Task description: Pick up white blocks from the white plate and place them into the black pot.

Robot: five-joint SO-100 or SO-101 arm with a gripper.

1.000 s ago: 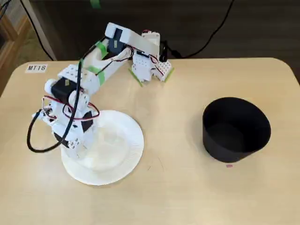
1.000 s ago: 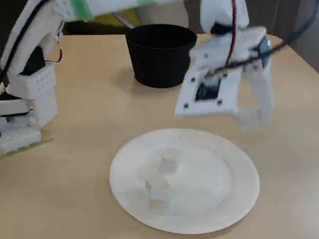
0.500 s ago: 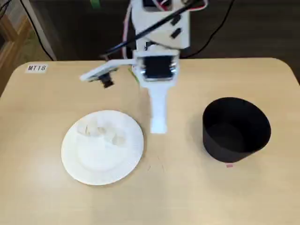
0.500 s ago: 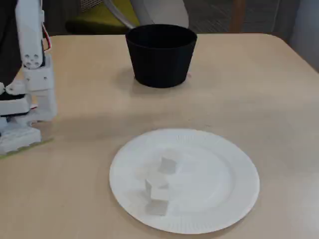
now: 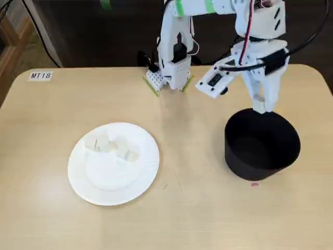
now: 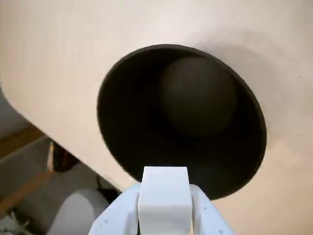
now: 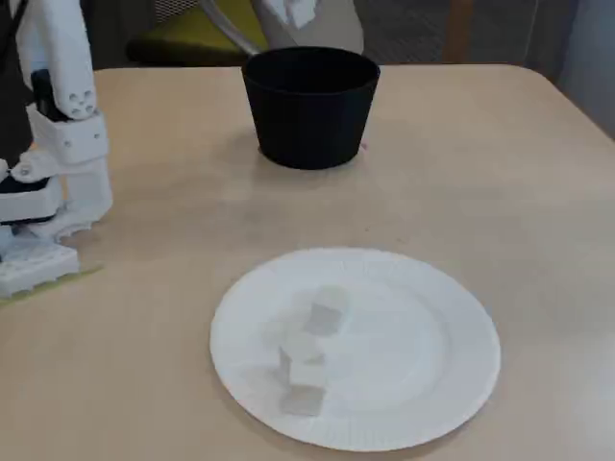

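Note:
In the wrist view my gripper [image 6: 164, 208] is shut on one white block [image 6: 164, 193], held right above the open mouth of the black pot [image 6: 146, 127]. Nothing shows inside the pot. The fixed view from above puts the gripper [image 5: 259, 107] over the far rim of the pot [image 5: 263, 148] at the table's right. The low fixed view shows only the gripper's tip [image 7: 296, 12] at the top edge, above the pot [image 7: 309, 110]. Other white blocks [image 5: 112, 147] [image 7: 312, 351] lie clustered on the white plate [image 5: 99, 182] [image 7: 423, 355].
The arm's base [image 5: 169, 78] is fixed at the table's far edge; in the low fixed view it stands at the left [image 7: 43, 211]. A label reading MT18 [image 5: 40, 75] is stuck at the far left corner. Cables hang behind the table.
The arm lifted from the plate and swung right across the table, and now hangs over the pot with a block in its jaws. The blocks on the plate are uncovered.

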